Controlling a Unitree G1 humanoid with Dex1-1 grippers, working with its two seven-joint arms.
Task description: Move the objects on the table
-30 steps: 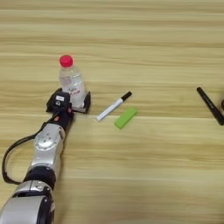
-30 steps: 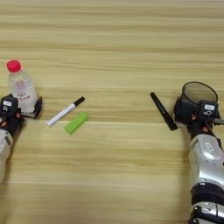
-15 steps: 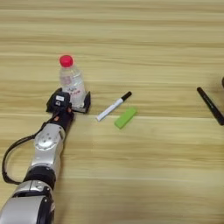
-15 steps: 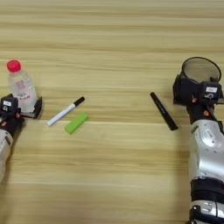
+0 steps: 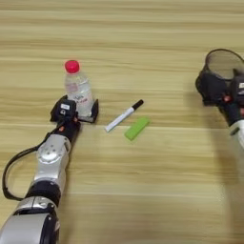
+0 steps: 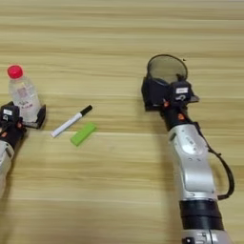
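Beside pen [image 5: 124, 116], green block [image 5: 137, 128], not touching.

No readable text showing anywhere, bottle [image 5: 78, 89] label appearing clear with no legible print, small white sticker on the left end effector [image 5: 76, 110] showing no legible characters, marker [image 5: 124, 116] and green block [image 5: 137, 128] bearing no visible markings

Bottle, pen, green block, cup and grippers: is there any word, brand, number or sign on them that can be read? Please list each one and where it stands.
No text can be read in either view.
bottle: clear, no legible label.
pen, green block, cup: no markings seen.
left gripper and right gripper: small white patches on the housings, too blurred to read.
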